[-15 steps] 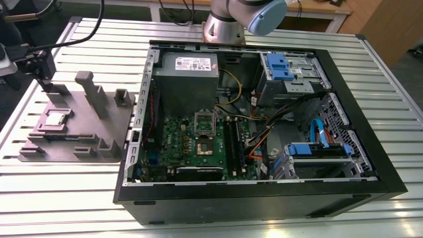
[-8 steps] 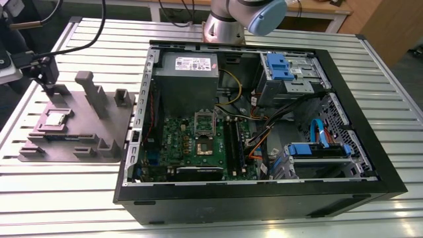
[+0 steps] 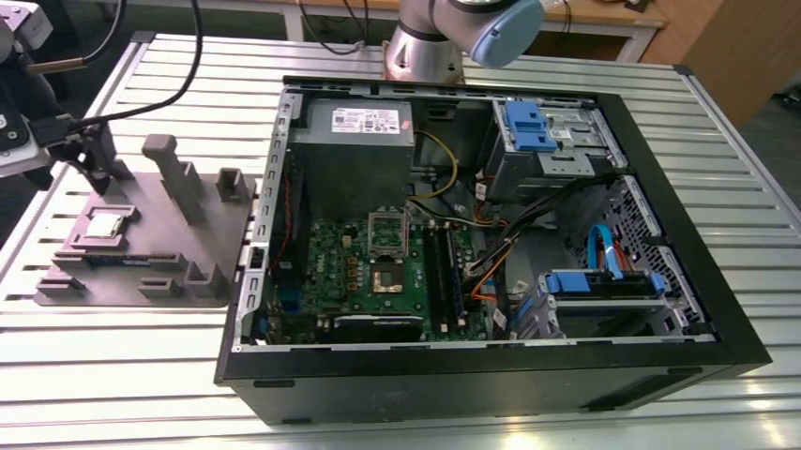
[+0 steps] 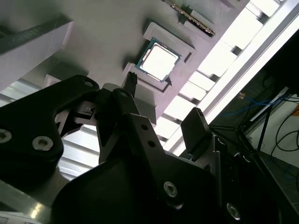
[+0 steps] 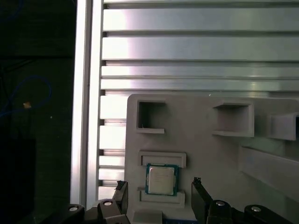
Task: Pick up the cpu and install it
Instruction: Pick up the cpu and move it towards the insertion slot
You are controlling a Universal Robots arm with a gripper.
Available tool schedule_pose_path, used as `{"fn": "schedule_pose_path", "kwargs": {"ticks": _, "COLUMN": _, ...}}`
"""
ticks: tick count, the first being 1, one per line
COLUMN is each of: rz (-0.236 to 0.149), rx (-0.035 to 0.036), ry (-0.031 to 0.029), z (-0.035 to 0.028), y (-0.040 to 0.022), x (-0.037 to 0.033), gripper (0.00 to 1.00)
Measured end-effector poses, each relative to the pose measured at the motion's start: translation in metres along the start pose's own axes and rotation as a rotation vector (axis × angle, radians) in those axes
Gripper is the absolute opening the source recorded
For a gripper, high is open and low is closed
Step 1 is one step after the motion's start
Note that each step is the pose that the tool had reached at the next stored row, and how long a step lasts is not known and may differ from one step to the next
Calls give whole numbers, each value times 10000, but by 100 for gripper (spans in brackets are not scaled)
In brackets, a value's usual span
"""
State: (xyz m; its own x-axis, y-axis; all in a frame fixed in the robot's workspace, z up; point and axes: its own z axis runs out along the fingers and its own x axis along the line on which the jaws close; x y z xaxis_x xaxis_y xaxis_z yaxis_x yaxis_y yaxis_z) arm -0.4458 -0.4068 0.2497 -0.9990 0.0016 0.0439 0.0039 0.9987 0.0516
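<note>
Here, the cpu (image 3: 104, 224) is seen lying flat, shiny top up, in a shallow framed recess of the grey plastic tray (image 3: 150, 253). The tray is set at the exterior view's left, about halfway up the frame, on the slatted aluminium table (image 3: 126, 375). The chip is not held.

The gripper (image 5: 159, 183) is hung above the tray with its jaws part open. In the first wrist view its two dark fingers (image 5: 200, 200) are seen one to each side of the chip, with a clear gap left on both sides, and no contact with it is shown. In the second wrist view the cpu (image 4: 159, 61) is caught beyond the fingertips, bright against the pale tray. In the exterior view the gripper is found at the upper left of the frame, to the left of the tray's upright blocks (image 3: 175, 178).

An open computer case (image 3: 501, 361) is laid on its side and takes up the centre and the exterior view's right. Inside it a green motherboard (image 3: 328, 258) is seen at centre, and on that board the dark square socket (image 3: 389, 279) is seen, well apart from the chip. A grey power supply (image 3: 356, 127) is mounted above the board, and blue drive brackets (image 3: 526, 127) are seen at the upper right. The arm's base (image 3: 426, 52) is stood at the top centre, behind the case.
</note>
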Motion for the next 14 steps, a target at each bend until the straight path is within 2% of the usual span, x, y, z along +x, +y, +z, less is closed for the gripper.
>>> {"fn": "schedule_pose_path", "kwargs": {"ticks": 5, "rz": 0, "rx": 23, "ry": 0, "z": 2, "y": -1, "x": -1, "gripper": 65}}
{"fn": "schedule_pose_path", "kwargs": {"ticks": 14, "rz": 1, "rx": 23, "ry": -1, "z": 21, "y": -2, "x": -7, "gripper": 65}}
